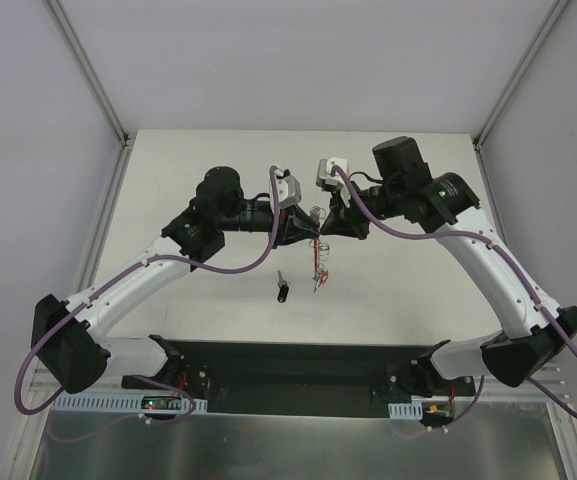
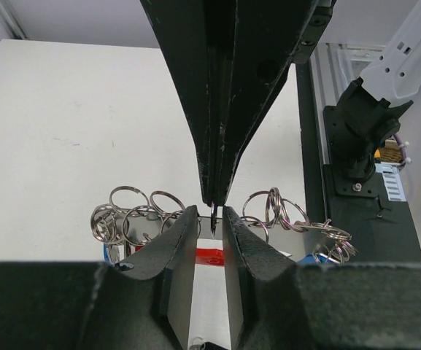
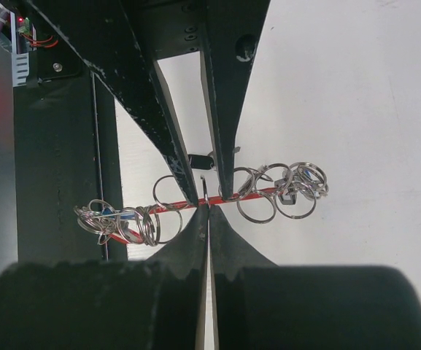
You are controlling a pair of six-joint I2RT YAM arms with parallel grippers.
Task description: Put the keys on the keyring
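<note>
You have two grippers: left gripper (image 1: 306, 233) and right gripper (image 1: 332, 227). One keyring (image 1: 318, 262) hangs where their jaws meet, its rings too bunched to count. One black-headed key (image 1: 283, 290) lies apart from the jaws.

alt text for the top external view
Two robot arms meet above a white table, left gripper and right gripper tip to tip at a silvery keyring bunch with a red tag. A black-headed key lies on the table nearby.

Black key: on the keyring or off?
Off. The black-headed key lies flat on the table, apart from the keyring beside it, and nothing links the two.
</note>
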